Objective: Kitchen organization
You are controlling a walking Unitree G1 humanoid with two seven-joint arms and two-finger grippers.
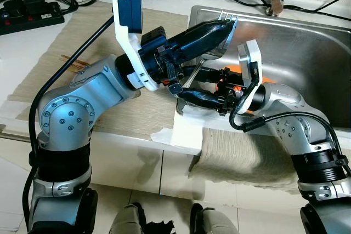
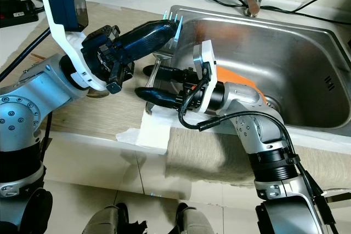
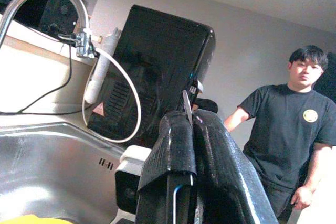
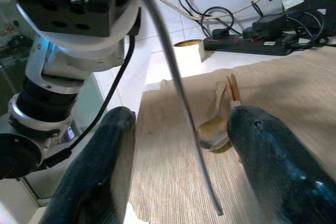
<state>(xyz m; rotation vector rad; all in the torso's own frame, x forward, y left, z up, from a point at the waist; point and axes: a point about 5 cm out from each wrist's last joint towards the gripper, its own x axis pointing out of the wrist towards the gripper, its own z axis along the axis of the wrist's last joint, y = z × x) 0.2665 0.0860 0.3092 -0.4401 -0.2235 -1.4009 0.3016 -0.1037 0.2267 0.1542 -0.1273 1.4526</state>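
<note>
A robot stands at a kitchen tabletop (image 1: 33, 47) covered by a beige woven mat (image 1: 82, 42), beside a stainless steel sink (image 1: 307, 42) with a smooth, shiny basin.

The left pincer (image 1: 222, 28) reaches over the sink's near corner, its two long black fingers pressed together on a metal fork (image 1: 227, 19) whose pale prongs poke out past the fingertips. In the left wrist view the thin metal edge of the fork stands pinched between the glossy black fingers (image 3: 178, 150). It is probably held high like this to pass it across or to carry it to its place.

The right pincer (image 2: 147, 82) lies lower, at the sink's front edge, its fingers spread wide apart with the fork's thin handle between them. It points towards the left arm, likely ready to take the fork by its slim handle (image 2: 155, 72), which runs down between the two arms.

On the mat, seen from the right wrist, lie a shiny metal spoon (image 4: 212, 127) and thin wooden chopsticks (image 4: 232, 88). Something orange (image 2: 241, 83) sits in the sink behind the right arm (what it is cannot be told). A folded white cloth (image 1: 186, 130) drapes over the tabletop's front edge. Black cables and a power strip (image 1: 33, 15) lie at the back. A person in a dark T-shirt (image 3: 289, 129) stands watching nearby.
</note>
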